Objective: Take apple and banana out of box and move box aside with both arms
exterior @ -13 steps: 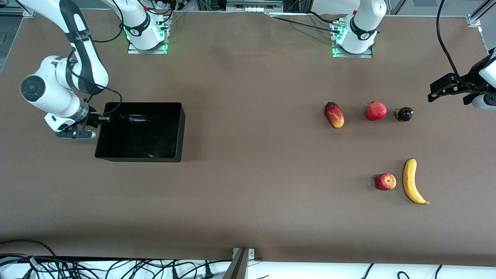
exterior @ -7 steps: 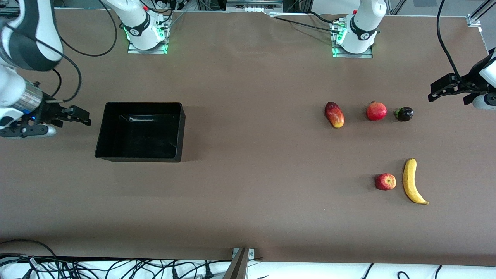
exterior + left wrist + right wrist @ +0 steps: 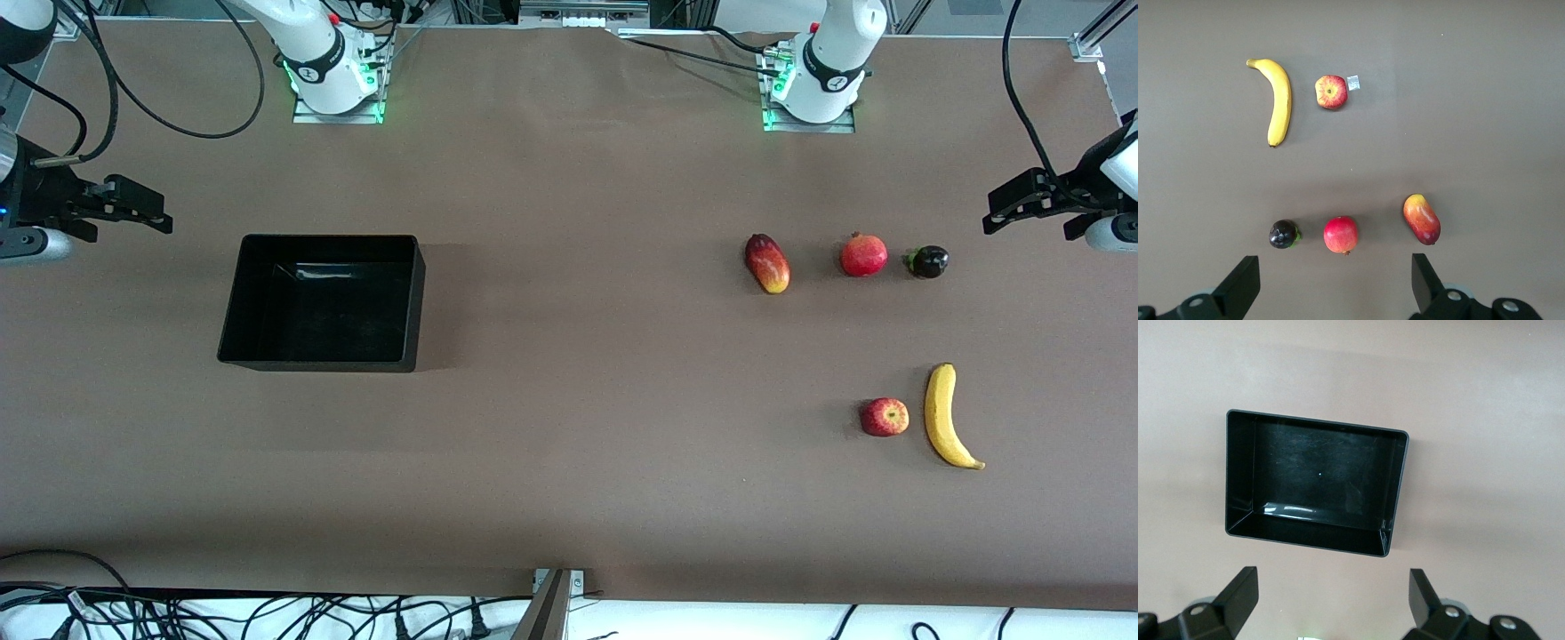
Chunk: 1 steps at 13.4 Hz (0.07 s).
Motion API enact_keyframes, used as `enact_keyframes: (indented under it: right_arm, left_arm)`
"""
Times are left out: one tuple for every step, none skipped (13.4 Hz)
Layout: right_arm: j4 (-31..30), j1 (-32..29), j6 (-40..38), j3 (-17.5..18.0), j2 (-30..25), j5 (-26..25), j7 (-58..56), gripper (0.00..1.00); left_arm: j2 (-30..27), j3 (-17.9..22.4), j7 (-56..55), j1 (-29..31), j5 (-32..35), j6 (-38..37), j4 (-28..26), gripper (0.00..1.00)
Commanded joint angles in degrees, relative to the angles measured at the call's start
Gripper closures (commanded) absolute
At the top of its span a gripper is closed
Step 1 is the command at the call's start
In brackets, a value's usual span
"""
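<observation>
The black box (image 3: 233,322) stands empty on the table toward the right arm's end; it also shows in the right wrist view (image 3: 1238,480). The red apple (image 3: 885,417) and the yellow banana (image 3: 944,416) lie side by side toward the left arm's end, and both show in the left wrist view, the apple (image 3: 1331,91) beside the banana (image 3: 1278,100). My right gripper (image 3: 138,208) is open and empty, up in the air over the table's end beside the box. My left gripper (image 3: 1009,204) is open and empty, high over the table's other end.
A red-yellow mango (image 3: 767,263), a red pomegranate (image 3: 863,255) and a small dark purple fruit (image 3: 927,261) lie in a row farther from the front camera than the apple and banana. A small white tag (image 3: 1353,83) lies beside the apple. Cables hang along the table's near edge.
My right gripper has let go of the box's wall, opened, and risen away toward the table's end. The box stays put. The left arm has not moved.
</observation>
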Motion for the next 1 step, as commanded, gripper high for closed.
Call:
enact_keyframes:
  right_arm:
    - [1.7, 0.3, -1.4, -0.1, 1.2, -0.1, 0.4, 0.00]
  left_arm:
    - [-0.7, -0.9, -0.4, 0.7, 1.1, -0.3, -0.2, 0.00]
